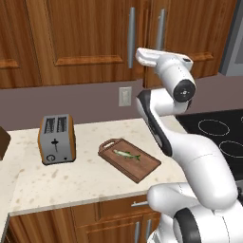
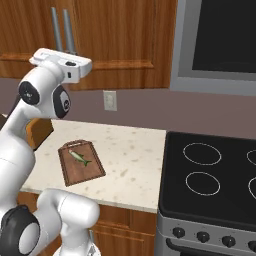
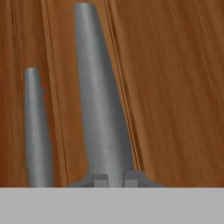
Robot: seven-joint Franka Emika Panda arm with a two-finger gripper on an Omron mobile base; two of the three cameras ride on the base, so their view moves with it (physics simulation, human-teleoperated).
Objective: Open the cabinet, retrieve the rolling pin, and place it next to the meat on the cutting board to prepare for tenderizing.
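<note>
The large reddish-brown wooden cabinet (image 1: 85,38) stood slightly open above the counter, with its two long silver bar handles (image 3: 103,100) side by side at the middle seam. In the hand view the gripper (image 3: 116,179) was closed on the nearer handle; its grey fingertips (image 3: 100,180) showed only partly. Below, the dark reddish-brown cutting board (image 1: 142,166) lay on the pale speckled counter (image 1: 85,180) with the small silvery-green fish-shaped meat (image 1: 126,154) on it. The silver-and-wood toaster (image 1: 57,138) stood near.

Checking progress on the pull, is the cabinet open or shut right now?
Slightly open: the right cabinet door stands out from the left one, handles side by side, no interior showing. End effector closed on one handle.
</note>
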